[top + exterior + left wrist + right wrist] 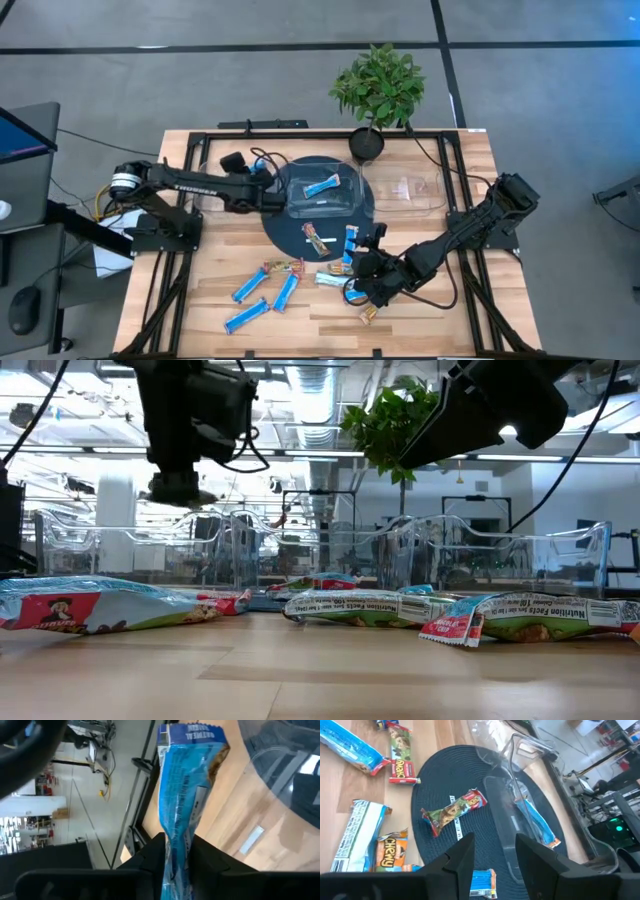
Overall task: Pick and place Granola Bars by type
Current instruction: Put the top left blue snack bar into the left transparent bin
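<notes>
My left gripper (175, 851) hangs above the table beside the left clear bin (320, 192) and is shut on a blue granola bar (187, 785). One blue bar (322, 186) lies inside the middle clear bin. My right gripper (495, 851) is open and hovers over the near right part of the round dark mat (290, 228), touching nothing. A tan bar (452, 812) and a blue bar (482, 883) lie flat on the mat in front of it. More blue bars (250, 287), a tan one (283, 266) and a pale one (335, 278) lie on the wood. My left gripper pinches the blue bar between its two fingers at one end of the wrapper (175, 837). The rest of the bar sticks straight out past the fingertips, its crimped far end (192, 732) free. It is lifted clear of the table.
A third clear bin (405, 190) stands to the right of the middle one, at the table's far side. A potted plant (378, 90) sits at the far edge. Black frame rails (160, 290) run along the table's left and right sides. Bare wood lies near the front edge.
</notes>
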Robot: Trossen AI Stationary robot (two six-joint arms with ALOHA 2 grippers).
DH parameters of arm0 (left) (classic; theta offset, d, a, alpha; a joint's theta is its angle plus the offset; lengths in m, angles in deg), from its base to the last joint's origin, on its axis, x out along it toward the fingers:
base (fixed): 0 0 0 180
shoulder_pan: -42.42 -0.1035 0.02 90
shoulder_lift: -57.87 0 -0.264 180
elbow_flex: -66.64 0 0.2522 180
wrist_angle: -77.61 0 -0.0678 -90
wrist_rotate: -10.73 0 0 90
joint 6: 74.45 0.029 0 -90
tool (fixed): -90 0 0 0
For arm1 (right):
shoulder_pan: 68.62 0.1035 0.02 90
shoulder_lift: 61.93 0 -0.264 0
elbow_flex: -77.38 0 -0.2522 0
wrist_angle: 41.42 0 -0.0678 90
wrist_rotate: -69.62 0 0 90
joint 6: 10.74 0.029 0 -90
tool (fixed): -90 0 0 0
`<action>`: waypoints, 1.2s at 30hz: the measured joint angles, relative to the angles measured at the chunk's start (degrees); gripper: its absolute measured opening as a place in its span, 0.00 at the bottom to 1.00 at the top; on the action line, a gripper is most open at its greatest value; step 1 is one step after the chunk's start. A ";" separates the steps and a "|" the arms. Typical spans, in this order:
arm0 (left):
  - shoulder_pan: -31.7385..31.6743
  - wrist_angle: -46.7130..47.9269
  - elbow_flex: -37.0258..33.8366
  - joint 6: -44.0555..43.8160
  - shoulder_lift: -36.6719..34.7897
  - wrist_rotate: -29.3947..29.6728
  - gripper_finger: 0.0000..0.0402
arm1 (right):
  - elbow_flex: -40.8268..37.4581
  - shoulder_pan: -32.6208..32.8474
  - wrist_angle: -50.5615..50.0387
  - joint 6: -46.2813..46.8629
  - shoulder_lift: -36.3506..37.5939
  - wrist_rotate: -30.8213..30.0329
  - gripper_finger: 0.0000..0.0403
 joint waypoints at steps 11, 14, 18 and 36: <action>-4.91 -0.71 -2.31 -0.04 0.00 -3.03 0.36 | 0.00 -0.04 0.02 0.00 0.00 0.00 0.34; -4.89 -1.01 -2.31 0.12 0.00 -2.86 0.39 | 0.00 -0.04 0.02 0.34 0.00 0.00 0.34; -4.89 -0.97 -2.31 0.35 0.00 -2.84 0.45 | 0.00 -0.04 0.02 0.48 0.00 0.62 0.34; -8.88 -1.68 -2.31 12.85 0.00 -10.77 0.52 | 0.00 -0.04 0.00 0.96 0.00 0.81 0.34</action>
